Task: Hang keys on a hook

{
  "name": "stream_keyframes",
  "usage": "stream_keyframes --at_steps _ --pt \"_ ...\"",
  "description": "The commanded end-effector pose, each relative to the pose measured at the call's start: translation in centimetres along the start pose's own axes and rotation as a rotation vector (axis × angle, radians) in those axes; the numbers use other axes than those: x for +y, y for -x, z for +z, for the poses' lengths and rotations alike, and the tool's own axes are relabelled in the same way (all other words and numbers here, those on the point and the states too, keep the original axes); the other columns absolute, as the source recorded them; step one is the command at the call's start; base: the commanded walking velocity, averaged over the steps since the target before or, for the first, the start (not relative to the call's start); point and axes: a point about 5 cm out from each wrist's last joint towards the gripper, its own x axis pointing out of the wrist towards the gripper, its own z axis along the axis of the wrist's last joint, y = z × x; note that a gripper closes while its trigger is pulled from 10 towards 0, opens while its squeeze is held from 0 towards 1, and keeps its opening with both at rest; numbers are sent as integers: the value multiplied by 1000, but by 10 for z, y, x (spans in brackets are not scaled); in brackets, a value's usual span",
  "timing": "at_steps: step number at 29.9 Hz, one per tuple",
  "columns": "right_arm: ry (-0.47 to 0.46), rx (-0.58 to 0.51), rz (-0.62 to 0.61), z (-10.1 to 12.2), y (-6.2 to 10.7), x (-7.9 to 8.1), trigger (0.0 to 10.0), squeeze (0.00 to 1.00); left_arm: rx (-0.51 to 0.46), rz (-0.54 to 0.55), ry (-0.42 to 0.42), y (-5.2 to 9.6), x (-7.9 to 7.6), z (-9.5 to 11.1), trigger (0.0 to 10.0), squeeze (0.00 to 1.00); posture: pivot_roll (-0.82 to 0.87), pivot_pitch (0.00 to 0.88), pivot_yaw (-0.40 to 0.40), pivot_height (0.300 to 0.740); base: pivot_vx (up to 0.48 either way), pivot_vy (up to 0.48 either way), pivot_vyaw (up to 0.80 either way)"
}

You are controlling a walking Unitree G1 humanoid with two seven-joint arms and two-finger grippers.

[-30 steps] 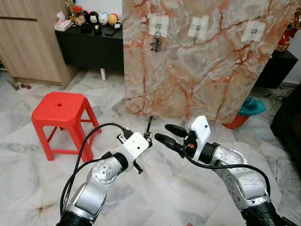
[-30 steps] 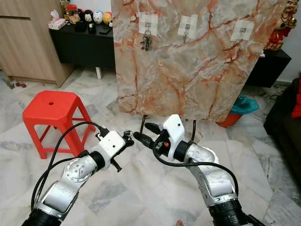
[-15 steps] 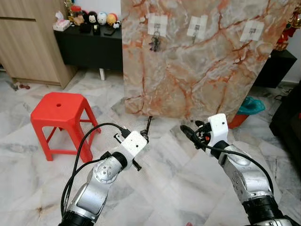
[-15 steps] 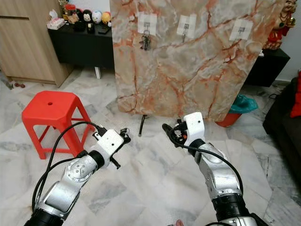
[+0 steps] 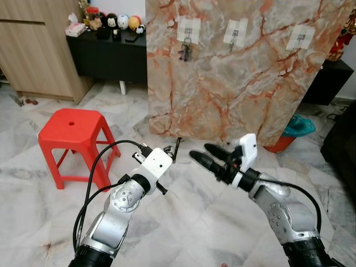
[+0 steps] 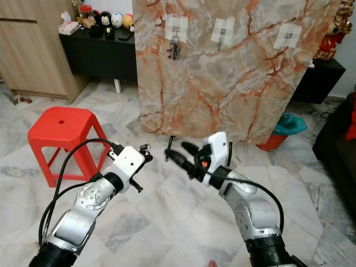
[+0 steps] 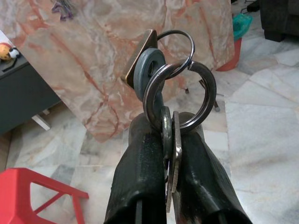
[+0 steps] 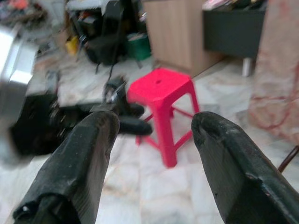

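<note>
Carrying step: keys (image 7: 170,88) pinched in left gripper (image 7: 170,154), right gripper (image 5: 208,156) spread, empty — next, reaching a free hook (image 5: 234,38).

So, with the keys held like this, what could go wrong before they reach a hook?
The left claw pinches only the key blades, so the keys could slip or swing on their rings. The open right claw points toward the left one and may knock them. The free hooks sit high on the marble board, still far away; one hook already carries a bunch.
</note>
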Motion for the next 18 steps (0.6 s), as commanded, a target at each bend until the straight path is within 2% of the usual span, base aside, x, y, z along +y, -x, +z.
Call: stream_keyframes --at_steps 1,8,18 --pt "37 43 56 -3 7 4 10000 0 -18 22 -5 -3 3 7 0 0 43 0 -101 740 0 0 0" --pt "67 64 70 -4 8 4 10000 0 -39 22 -7 -4 6 16 0 0 42 0 -103 740 0 0 0" --pt "68 15 113 0 7 9 10000 0 -85 -93 -13 -3 -10 25 0 0 41 0 -104 740 0 0 0"
